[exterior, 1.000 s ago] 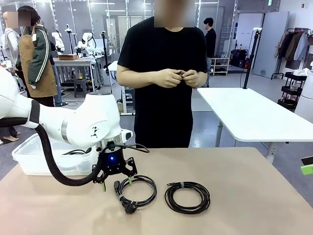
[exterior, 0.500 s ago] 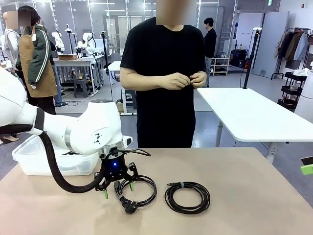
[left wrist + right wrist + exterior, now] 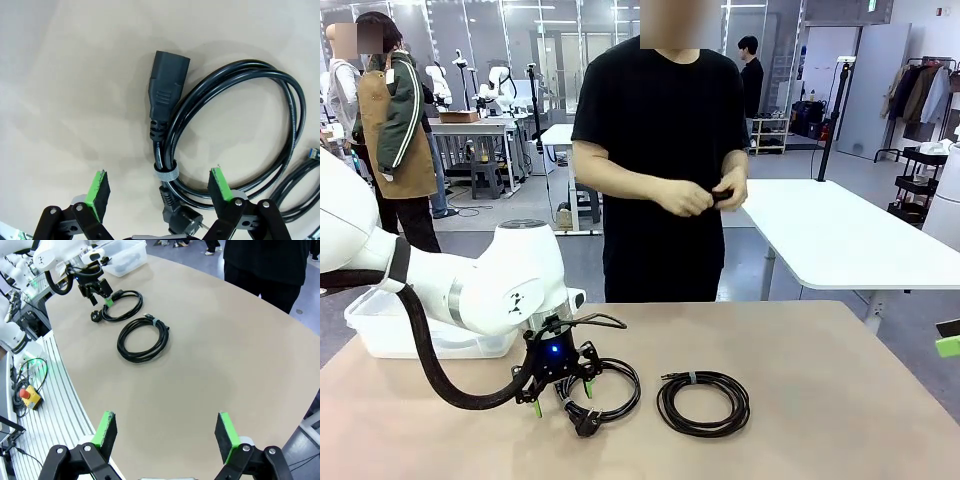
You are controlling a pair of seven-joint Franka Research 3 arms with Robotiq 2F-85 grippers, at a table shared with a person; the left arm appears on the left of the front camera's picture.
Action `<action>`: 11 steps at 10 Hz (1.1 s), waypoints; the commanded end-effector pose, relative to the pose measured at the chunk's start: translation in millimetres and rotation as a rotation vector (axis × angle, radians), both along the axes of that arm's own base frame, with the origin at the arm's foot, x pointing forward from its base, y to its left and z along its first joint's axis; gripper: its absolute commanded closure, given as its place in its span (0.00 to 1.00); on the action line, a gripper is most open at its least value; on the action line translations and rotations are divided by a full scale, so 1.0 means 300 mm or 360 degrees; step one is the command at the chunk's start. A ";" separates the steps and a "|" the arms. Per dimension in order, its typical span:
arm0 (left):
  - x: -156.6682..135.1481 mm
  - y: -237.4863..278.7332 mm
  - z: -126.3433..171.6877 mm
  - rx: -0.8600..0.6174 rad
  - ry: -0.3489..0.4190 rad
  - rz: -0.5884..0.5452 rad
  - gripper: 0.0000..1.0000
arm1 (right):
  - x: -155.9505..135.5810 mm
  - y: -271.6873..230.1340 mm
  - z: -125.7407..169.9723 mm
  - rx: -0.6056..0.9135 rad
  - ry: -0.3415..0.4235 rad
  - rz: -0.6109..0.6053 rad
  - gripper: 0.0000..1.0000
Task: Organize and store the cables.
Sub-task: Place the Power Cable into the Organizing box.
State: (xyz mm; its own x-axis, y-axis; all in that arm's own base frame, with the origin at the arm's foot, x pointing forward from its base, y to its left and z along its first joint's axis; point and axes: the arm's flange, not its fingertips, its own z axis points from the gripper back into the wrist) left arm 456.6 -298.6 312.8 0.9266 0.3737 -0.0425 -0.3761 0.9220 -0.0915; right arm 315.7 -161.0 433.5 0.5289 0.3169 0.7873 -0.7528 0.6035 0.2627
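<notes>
Beige is the colour of the desk (image 3: 840, 400), and on it we see two black cables, each wound as a round coil. The first coil (image 3: 174, 135) lies near the left of the desk, and the second coil (image 3: 744, 402) lies just beside it toward the right; the two are apart and do not touch.

The left end effector (image 3: 562, 398) hangs low over the near-left edge of the first coil, pointing down. Its two fingers are spread wide and pinch nothing. In the left wrist view we see its green pads (image 3: 97, 187) standing one on each side of the place where a small band (image 3: 165, 174) ties the strands together. The pads do not touch the cable. We cannot tell if the fingertips touch the desk. A black block-shaped connector (image 3: 167, 85) lies outside the ring of this coil, and a round plug with pins (image 3: 182, 220) lies near the band, between the fingers.

The right end effector (image 3: 166, 430) is high above the desk, well apart from both coils, with its fingers also spread wide and nothing between them.

Behind the left arm, a clear plastic bin (image 3: 380, 335) stands on the far left corner of the desk. A person in a black shirt stands at the far side, with both hands (image 3: 705, 197) together in front of the body around something small and dark, which we cannot identify.
</notes>
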 end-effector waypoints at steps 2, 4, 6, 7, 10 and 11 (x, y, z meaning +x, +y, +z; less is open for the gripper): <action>-0.009 -0.010 -0.026 -0.0004 -0.0029 0.0019 0.30 | 0.007 -0.003 0.000 0.0016 -0.0030 0.0004 0.00; -0.003 -0.013 -0.032 0.0015 -0.0038 0.0003 0.90 | 0.007 -0.003 0.000 0.0016 -0.0030 0.0004 0.00; -0.002 -0.009 -0.019 0.0020 -0.0042 0.0005 1.00 | 0.007 -0.003 0.000 0.0016 -0.0030 0.0004 0.00; 0.001 -0.010 -0.017 0.0032 -0.0024 0.0000 1.00 | 0.007 -0.003 0.000 0.0016 -0.0030 0.0004 0.00; 0.002 -0.003 0.008 0.0024 -0.0035 -0.0008 1.00 | 0.007 -0.003 0.000 0.0016 -0.0030 0.0004 0.00; -0.007 -0.005 0.048 -0.0005 -0.0060 -0.0091 1.00 | 0.007 -0.003 0.000 0.0016 -0.0030 0.0004 0.00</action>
State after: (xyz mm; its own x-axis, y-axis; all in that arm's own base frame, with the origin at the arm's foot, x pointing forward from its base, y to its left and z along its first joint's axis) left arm 456.4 -298.3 315.4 0.9327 0.3594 -0.0294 -0.3605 0.9276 -0.0977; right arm 315.7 -161.1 433.5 0.5290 0.3168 0.7873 -0.7526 0.6038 0.2627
